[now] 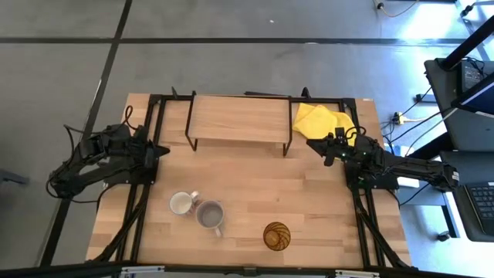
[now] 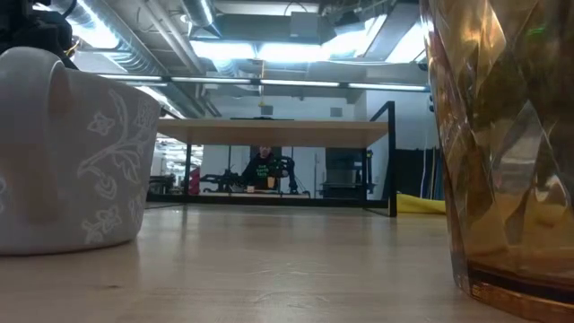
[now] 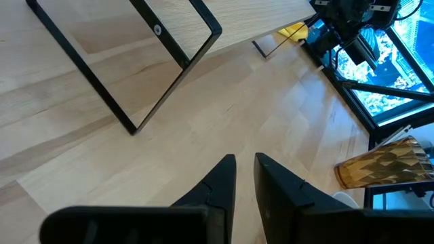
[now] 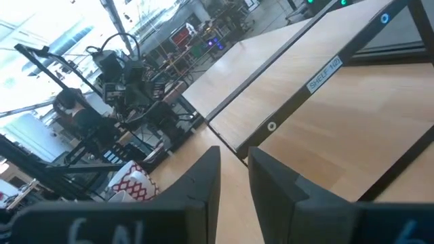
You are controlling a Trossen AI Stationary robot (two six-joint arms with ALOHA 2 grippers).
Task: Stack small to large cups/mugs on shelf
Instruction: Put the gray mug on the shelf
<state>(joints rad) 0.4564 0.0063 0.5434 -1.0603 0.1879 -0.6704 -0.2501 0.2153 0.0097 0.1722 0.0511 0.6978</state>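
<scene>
Since the white mug, grey mug and amber tumbler all stand unnested on the surface, the shelf seemingly bare, nothing is done. Left tool and right tool wait beside the shelf, fingers narrowly parted, pinching nothing.

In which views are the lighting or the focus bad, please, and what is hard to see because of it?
Low view: the amber tumbler and the mug stand so near the camera that they look soft, and the ceiling lights glare above the shelf. Left wrist view: the background past the table edge is blown out blue. Right wrist view: the room behind is overexposed. High view: even light, only soft shadows.
</scene>
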